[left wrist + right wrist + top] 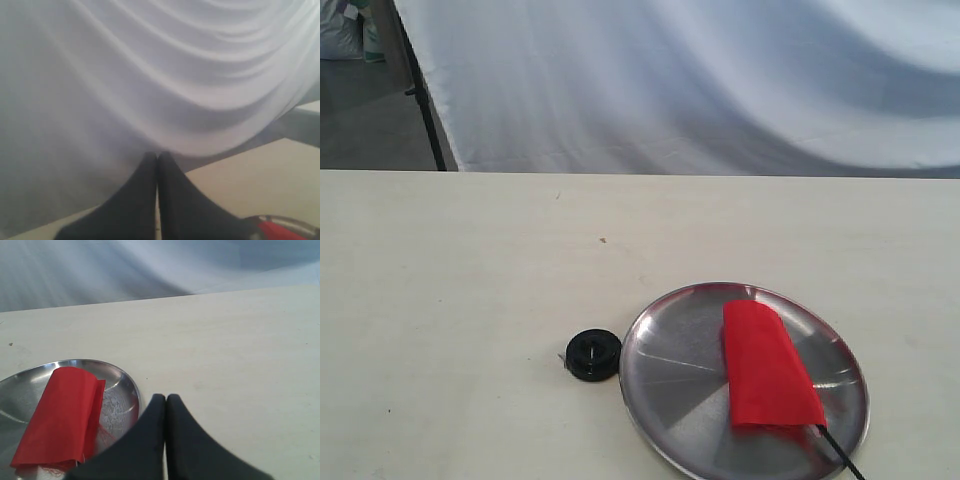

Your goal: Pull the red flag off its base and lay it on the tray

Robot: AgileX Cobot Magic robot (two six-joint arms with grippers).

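The red flag [768, 366] lies flat on the shiny steel tray [670, 370], its black pole end sticking past the near rim. Just left of the tray sits the round black base [593, 354], with nothing in its hole. Neither gripper shows in the exterior view. My right gripper [166, 399] is shut on nothing, raised beside the tray [125, 395] with the flag [62, 415] to one side. My left gripper [157, 156] is also shut and holds nothing; it faces the white cloth, and a sliver of tray rim [285, 220] and the flag [282, 232] shows at the frame corner.
A pale tabletop [470, 280] spreads around the tray. Draped white cloth [700, 80] hangs behind the table's far edge, with a black stand leg [425, 110] at the back left.
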